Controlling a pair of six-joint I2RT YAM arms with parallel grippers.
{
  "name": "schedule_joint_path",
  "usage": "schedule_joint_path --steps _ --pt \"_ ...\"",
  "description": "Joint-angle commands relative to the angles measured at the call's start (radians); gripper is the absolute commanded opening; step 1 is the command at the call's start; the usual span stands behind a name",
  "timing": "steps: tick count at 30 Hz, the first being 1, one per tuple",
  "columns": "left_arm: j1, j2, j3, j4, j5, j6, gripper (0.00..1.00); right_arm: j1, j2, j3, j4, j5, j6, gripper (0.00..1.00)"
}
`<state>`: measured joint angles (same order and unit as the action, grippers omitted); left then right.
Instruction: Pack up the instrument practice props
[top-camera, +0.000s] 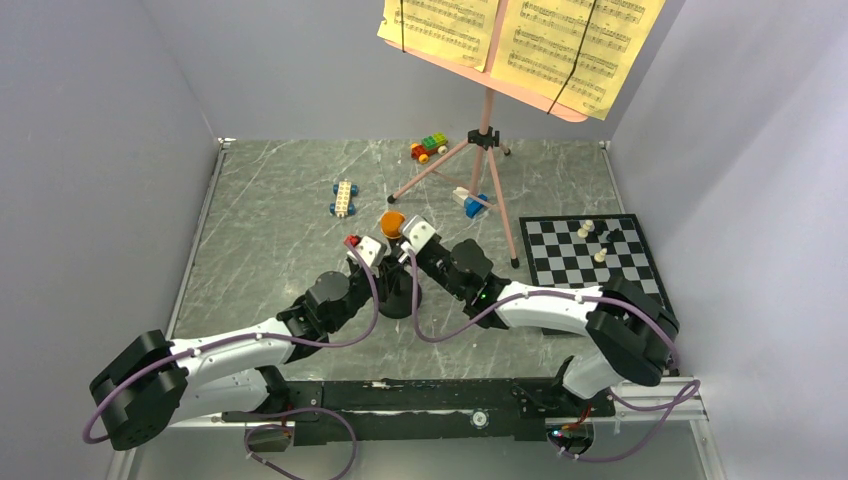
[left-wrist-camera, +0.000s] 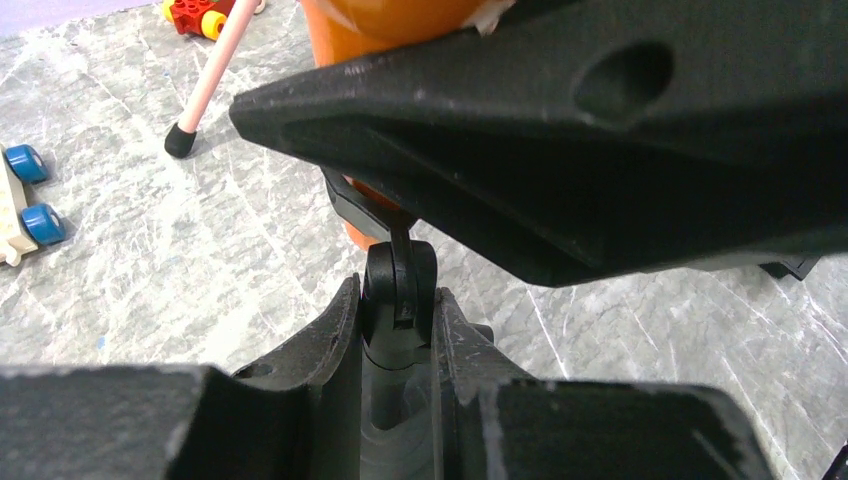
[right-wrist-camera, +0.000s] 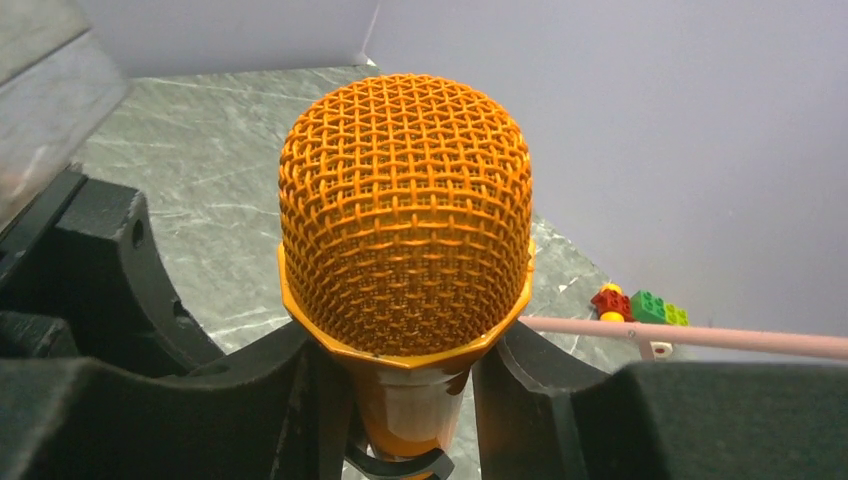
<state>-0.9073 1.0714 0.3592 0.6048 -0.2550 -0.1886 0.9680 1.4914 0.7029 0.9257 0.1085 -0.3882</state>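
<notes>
Centre-table, near the arm bases: left gripper is clamped on the small black mic stand, fingers tight either side of its hinge joint. The stand's round base sits on the grey marbled table.

Right gripper is closed on the orange toy microphone, pads against the handle just under the mesh head. Mic is upright, head up. The stand's black clip wraps the handle lower down, so the mic sits in its holder.

Back centre: tall pink music stand is upright with its tripod legs spread on the table. Its tray carries the yellow sheet-music pages, side by side and strapped down by thin black bands.

Block toy cars: white/blue one left of the tripod, red/green one behind it, and a blue/white one between the legs.

Chessboard lies flat to the right with a few pieces on it, just beside the right forearm.
</notes>
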Motion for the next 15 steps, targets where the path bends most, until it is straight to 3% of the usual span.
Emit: schedule_joint_path --steps 1,15 --pt "-0.022 0.033 -0.077 -0.212 0.037 -0.070 0.00 -0.032 -0.093 0.110 -0.007 0.244 0.044 0.00" --pt "-0.022 0.037 -0.078 -0.190 0.034 -0.077 0.00 -0.040 -0.210 0.196 -0.244 0.494 0.096 0.00"
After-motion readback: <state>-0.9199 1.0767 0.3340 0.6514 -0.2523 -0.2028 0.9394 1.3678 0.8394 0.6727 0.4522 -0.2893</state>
